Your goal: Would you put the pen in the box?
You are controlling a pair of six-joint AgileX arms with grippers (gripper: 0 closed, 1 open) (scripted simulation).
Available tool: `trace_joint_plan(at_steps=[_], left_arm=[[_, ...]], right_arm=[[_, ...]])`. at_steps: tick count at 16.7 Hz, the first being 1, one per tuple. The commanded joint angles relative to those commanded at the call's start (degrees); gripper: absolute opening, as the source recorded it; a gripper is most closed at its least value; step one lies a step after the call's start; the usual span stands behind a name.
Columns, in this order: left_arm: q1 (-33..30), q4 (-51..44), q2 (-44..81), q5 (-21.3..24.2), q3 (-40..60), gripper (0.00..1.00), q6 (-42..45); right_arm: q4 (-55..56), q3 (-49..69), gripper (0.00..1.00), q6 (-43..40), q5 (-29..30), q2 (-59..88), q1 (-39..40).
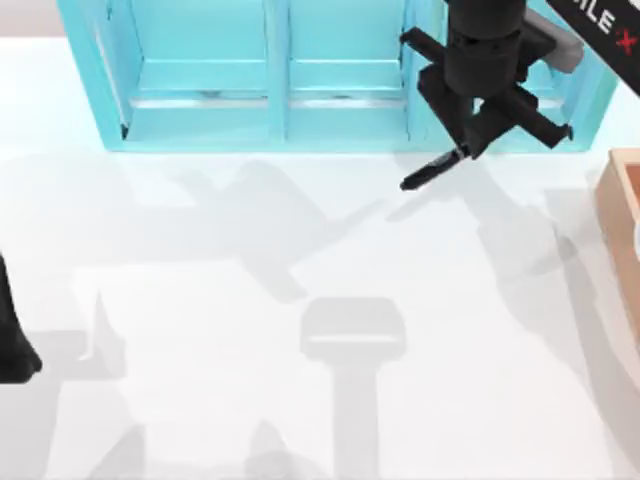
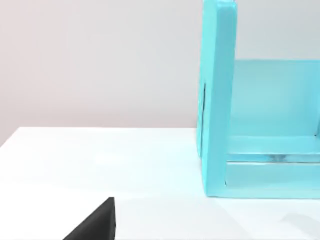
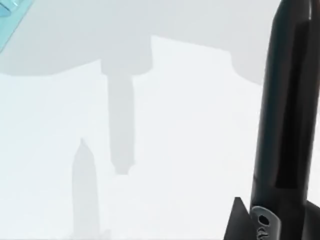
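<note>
**The right claw holds the pen up by the shelf**

The right claw (image 1: pixel 468 150) is closed on the slim black pen (image 1: pixel 432 171). The pen sticks out from the claw's tips, slanting down and toward the left side of the white bench (image 1: pixel 300 260), with its far tip well past the claw. In the right wrist view the pen (image 3: pixel 285 115) is a long black stick right beside the claw, and a thin silver ring shows near its lower end. The pen's shadow falls on the bench, so the pen looks to be up in the air.

Just behind the claw stands the big turquoise shelf unit with three compartments (image 1: pixel 280 90). The claw is in front of its rightmost compartment.

The light orange-tan wooden box with thick walls (image 1: pixel 620 215) sits on the bench to the right of the claw, well apart from it, at the bench's right edge. The pen points away from the box.

The left claw (image 2: pixel 95 225) is parked far from the right claw, at the left edge of the bench. I cannot tell if it is wide or narrow.
</note>
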Motion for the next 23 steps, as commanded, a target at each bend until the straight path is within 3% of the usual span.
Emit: trace_joint_plan(at_steps=[7, 11, 14, 23], left_arm=[[0.0, 0.0, 0.0, 0.0, 0.0, 1.0, 0.0], [0.0, 0.0, 0.0, 0.0, 0.0, 1.0, 0.0], [0.0, 0.0, 0.0, 0.0, 0.0, 1.0, 0.0], [0.0, 0.0, 0.0, 0.0, 0.0, 1.0, 0.0]], right_arm=[[8.46, -34.41, 0.0, -7.14, 1.38, -19.16, -31.97], [12.68, -46.82, 0.0, -10.25, 1.94, -28.0, -44.34], [13.97, -49.75, 0.0, -11.13, 2.01, -30.58, -47.28], [19.24, -54.98, 0.0, -9.88, 0.65, -32.33, -45.23]])
